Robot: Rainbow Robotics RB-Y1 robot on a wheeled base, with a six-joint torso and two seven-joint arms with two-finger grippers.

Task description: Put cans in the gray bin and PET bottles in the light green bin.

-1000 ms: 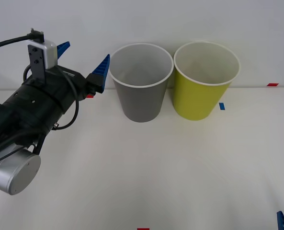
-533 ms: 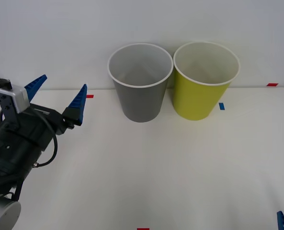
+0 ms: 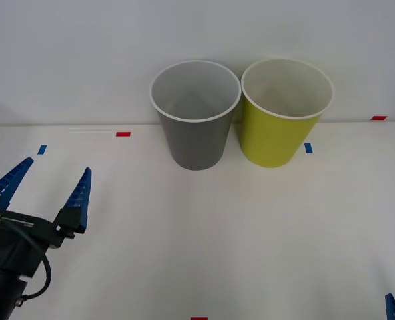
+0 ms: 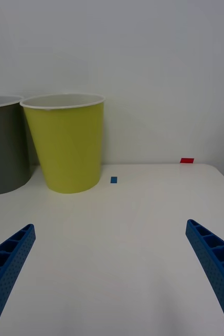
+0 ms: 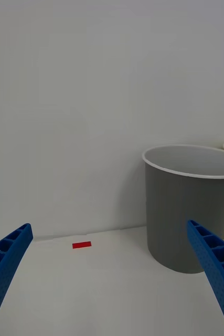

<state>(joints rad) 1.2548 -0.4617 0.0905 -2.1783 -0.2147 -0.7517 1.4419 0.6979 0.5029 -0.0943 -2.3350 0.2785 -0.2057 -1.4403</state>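
1. Pulling back from beside the gray bin's rim, the left gripper [image 3: 47, 187] has come down a little toward the near-left corner of the white table [image 3: 237, 240] within the last second; both bins sit exactly where they did.

2. From where I stand, no small blue drink can is to be seen on the table, nor in those blue ribbed fingers; it may lie inside the gray bin, but I cannot tell, since its bottom is hidden from me.

3. Round and tapered, the dark gray bucket-like bin with a white rim [image 3: 196, 120] stands upright at the far middle of the table, and the same-shaped yellow-green bin [image 3: 284, 117] stands just beside it on the robot's right, their rims all but touching.

4. Spread wide, the left gripper's fingers have nothing between them.

5. Parked well above the table at the near-right side, the right gripper [image 4: 112, 262] is also spread wide and empty, looking toward the yellow-green bin.

6. Small red and blue tape marks dot the table, such as the red tape mark [image 3: 122, 134] left of the gray bin.

7. What might go wrong, I reckon: the bins look light and stand close together, so an arm swinging back in low could clip a rim and topple one against the other.
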